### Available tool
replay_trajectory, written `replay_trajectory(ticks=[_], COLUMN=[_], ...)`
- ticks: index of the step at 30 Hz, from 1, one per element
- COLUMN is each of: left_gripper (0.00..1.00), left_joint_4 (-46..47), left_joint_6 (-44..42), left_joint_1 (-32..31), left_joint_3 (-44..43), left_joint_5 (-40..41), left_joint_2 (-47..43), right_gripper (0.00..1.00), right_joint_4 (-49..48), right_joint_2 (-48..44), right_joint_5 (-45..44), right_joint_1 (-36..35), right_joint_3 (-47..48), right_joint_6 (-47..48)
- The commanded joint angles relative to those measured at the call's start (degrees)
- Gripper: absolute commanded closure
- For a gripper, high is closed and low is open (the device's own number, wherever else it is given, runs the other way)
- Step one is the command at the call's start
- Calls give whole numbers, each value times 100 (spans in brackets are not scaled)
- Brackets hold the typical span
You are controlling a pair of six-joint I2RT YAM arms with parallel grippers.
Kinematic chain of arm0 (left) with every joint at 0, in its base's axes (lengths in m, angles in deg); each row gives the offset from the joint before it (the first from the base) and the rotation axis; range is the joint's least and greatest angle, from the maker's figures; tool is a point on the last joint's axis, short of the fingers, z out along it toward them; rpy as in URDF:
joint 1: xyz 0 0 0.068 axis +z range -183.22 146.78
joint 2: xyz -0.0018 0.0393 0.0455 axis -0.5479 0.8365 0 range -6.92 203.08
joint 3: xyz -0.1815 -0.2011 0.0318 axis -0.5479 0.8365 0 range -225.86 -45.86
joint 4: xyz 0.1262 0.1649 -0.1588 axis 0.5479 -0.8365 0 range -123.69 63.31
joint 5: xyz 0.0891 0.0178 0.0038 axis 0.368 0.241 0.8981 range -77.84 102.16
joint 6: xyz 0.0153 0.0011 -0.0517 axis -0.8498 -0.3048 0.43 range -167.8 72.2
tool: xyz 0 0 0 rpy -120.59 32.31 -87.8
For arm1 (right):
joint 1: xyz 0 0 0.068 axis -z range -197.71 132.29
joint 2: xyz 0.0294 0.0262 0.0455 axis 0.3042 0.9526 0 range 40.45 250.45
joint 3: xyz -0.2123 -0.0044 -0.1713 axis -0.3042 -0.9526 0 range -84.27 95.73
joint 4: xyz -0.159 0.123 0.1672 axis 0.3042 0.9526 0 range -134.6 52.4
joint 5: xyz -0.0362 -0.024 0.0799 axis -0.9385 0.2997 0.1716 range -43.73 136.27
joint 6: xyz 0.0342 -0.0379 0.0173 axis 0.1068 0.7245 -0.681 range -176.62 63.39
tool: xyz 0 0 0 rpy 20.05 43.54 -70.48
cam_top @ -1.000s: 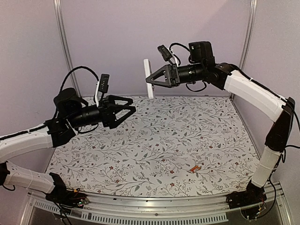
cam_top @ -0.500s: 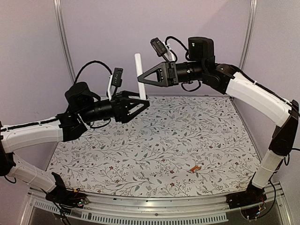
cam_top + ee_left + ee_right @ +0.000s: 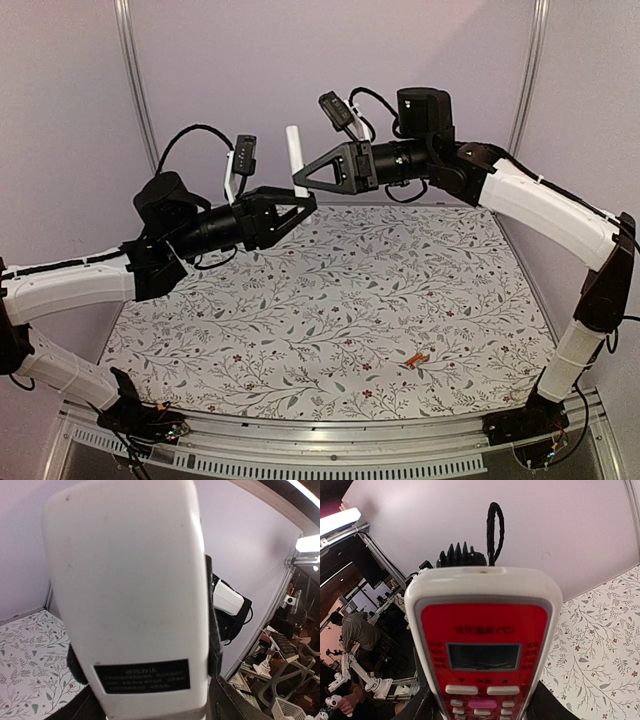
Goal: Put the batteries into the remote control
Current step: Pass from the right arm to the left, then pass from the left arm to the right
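The remote control (image 3: 296, 158) stands upright in mid-air above the far part of the table (image 3: 480, 300), well away from the batteries (image 3: 417, 359), which lie as a small orange speck near the front edge. The right wrist view shows its red button face. The left wrist view shows its plain white back with a black label, and no battery recess shows in the part we can see.

We judge it a light, stiff plastic shell, smooth enough to slip or twist under a narrow pinch. It is best taken across its long edges, low on the body, clear of the buttons and the battery bay.

The right gripper (image 3: 298, 179) is closed on the remote's middle and carries it. The left gripper (image 3: 305, 212) sits just below, with its jaws spread to either side of the lower end. We cannot tell whether they touch it.
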Motion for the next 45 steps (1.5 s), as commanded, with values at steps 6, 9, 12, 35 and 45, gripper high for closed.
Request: replay_trajectory(ticks=[6,9,12,35,45], left_gripper=[42,49,53,59,59], left_joint_4=[-338,-686,-735,-3979,-4148], left_joint_6=[-367,-575,-633,-2129,-2722], left_joint_1=[-71,-71,-71,-522,-980], left_joint_3=[91,64,110,-1108,-1407], left_joint_5=[917,1091,1109,3655,4201], left_joint_2=[-292,-356,-396,376,796], right_gripper=[53,33,20,16,32], right_joint_4=[-86,-5,48,2639,2560], right_joint_2=[-389,-443,-495,-370,-193], right_joint_5=[-207,-372,-547,-3167,-3633], right_joint_1=[-31,-31,-27,-96,-109], right_joint_3=[-211,-264,-308,244,215], right_joint_6=[73,53,68,-22,-340])
